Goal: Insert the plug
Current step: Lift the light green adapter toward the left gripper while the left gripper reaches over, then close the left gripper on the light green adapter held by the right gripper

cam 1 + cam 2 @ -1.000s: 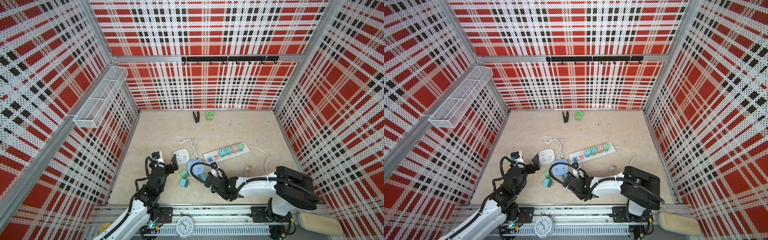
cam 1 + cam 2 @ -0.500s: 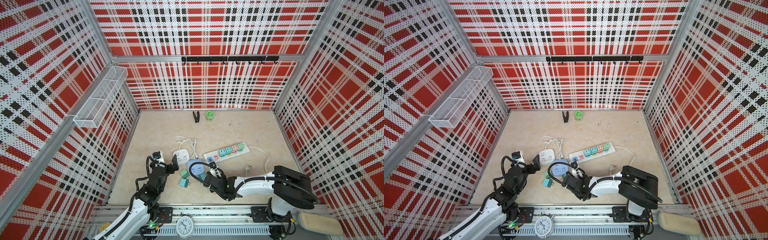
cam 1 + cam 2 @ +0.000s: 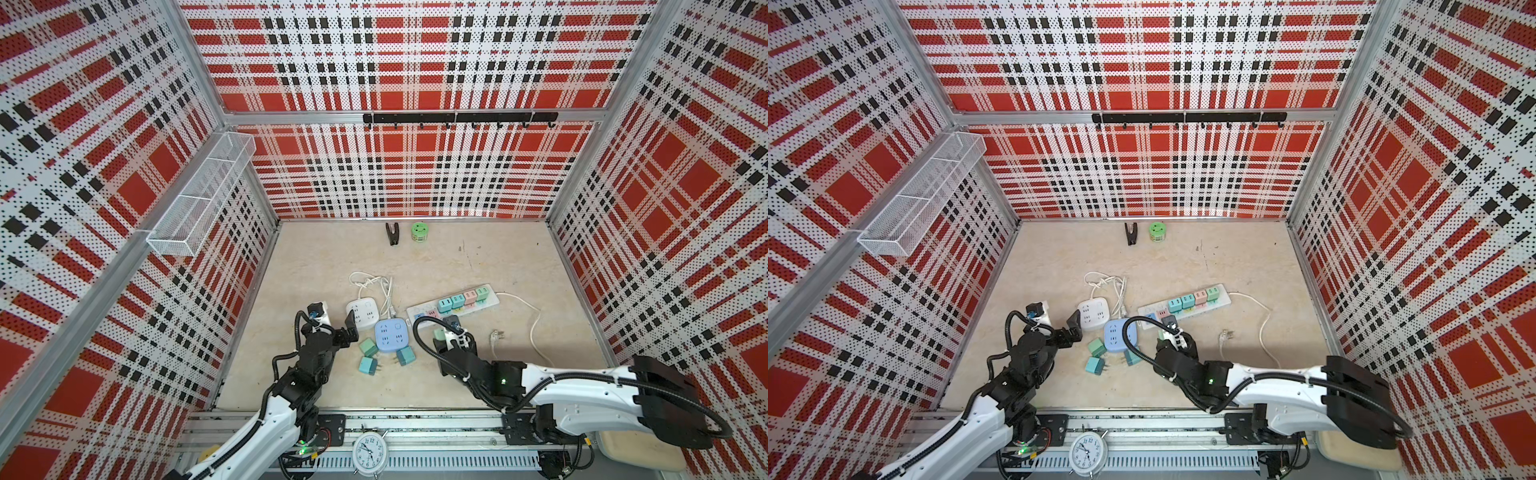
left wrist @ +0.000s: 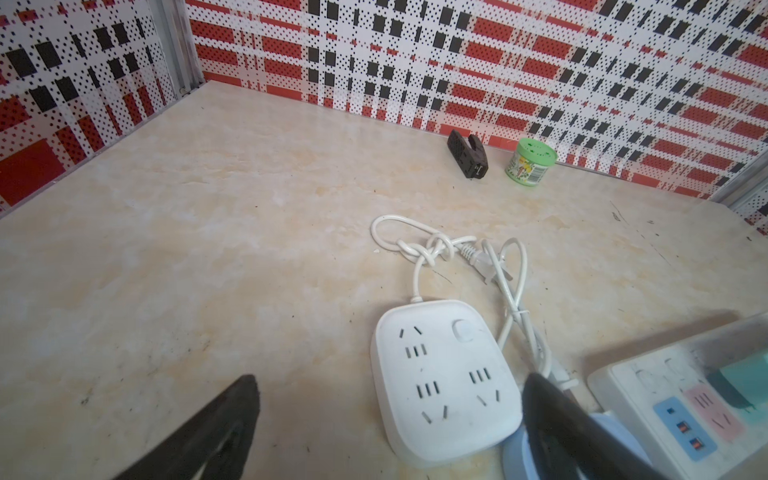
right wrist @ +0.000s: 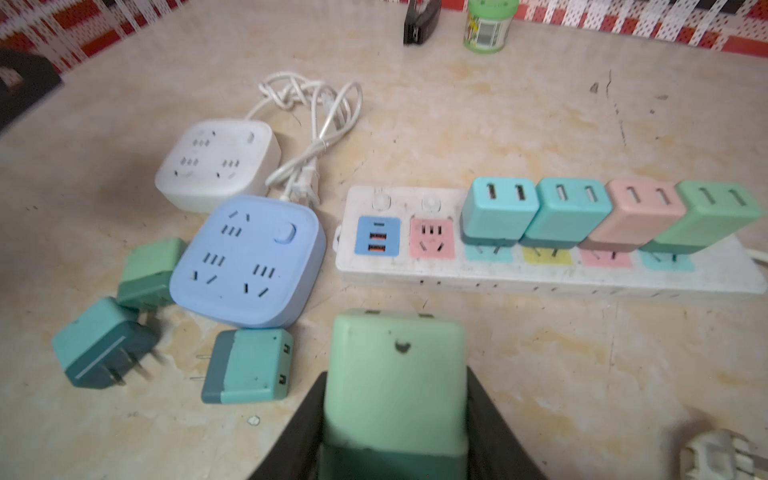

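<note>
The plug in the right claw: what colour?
The plug is light green; right wrist view shows it best.

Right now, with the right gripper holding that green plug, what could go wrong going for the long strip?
1. The power strip's one free outlet, the pink socket, sits tight beside a seated teal plug; the green plug in the right gripper could knock it.
2. Its prongs barely show in the right wrist view, so alignment is hard to judge.
3. Nothing holds the strip; the left gripper hangs open by the white socket box, so pushing may slide it.
</note>
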`<state>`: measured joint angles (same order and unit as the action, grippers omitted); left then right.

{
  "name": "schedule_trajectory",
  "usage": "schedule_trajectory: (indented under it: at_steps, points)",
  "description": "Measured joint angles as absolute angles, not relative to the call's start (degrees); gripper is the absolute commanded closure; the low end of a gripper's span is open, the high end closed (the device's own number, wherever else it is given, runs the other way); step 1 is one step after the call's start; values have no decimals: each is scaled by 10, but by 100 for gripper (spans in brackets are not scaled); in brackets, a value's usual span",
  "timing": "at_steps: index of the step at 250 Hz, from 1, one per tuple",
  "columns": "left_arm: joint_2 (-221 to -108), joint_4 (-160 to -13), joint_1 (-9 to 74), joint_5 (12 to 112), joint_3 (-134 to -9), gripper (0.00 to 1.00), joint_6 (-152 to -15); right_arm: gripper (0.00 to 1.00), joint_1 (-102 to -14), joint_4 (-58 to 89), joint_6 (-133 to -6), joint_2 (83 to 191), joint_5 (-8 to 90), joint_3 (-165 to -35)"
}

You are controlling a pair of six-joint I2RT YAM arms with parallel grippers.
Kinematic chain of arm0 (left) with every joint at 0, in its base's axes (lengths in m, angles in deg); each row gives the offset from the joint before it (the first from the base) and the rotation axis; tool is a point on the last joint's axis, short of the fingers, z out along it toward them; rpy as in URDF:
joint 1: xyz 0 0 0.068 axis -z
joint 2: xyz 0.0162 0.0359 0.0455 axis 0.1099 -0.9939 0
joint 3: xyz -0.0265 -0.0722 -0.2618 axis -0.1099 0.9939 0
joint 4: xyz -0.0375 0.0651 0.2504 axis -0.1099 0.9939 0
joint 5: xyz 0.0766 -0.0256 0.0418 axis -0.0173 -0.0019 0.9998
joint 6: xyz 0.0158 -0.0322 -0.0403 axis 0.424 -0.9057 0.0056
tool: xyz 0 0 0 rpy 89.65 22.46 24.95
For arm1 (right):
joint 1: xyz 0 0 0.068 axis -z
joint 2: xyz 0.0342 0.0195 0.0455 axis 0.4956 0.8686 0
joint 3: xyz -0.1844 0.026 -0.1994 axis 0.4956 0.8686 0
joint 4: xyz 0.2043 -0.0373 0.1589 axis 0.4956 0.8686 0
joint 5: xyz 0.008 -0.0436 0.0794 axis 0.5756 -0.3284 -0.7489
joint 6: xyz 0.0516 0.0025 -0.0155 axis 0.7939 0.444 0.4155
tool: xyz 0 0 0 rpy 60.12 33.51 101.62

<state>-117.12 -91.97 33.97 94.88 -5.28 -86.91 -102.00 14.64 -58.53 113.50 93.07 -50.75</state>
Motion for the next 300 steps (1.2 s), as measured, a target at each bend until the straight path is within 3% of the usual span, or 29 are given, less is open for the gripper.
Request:
schedule_trajectory:
  at_steps: [51, 86, 138, 210, 251, 300]
  points:
    - [-1202, -922, 340, 927, -59, 3, -865, 92, -1020, 16, -703, 1021, 951, -432]
    - [-1216, -924, 340, 905, -70, 5, -856, 93, -1020, -101, -805, 998, 928, -380]
    - [-1213, -907, 339, 829, -115, 10, -850, 97, -1020, -234, -935, 1036, 877, -352]
    - [-1122, -812, 339, 717, -188, 15, -863, 99, -994, -441, -1093, 1145, 838, -336]
    - [-1090, -737, 344, 664, -241, 21, -873, 100, -917, -456, -1099, 1158, 757, -325]
    - [-1086, -705, 396, 648, -251, 23, -876, 100, -909, -412, -1100, 1158, 695, -335]
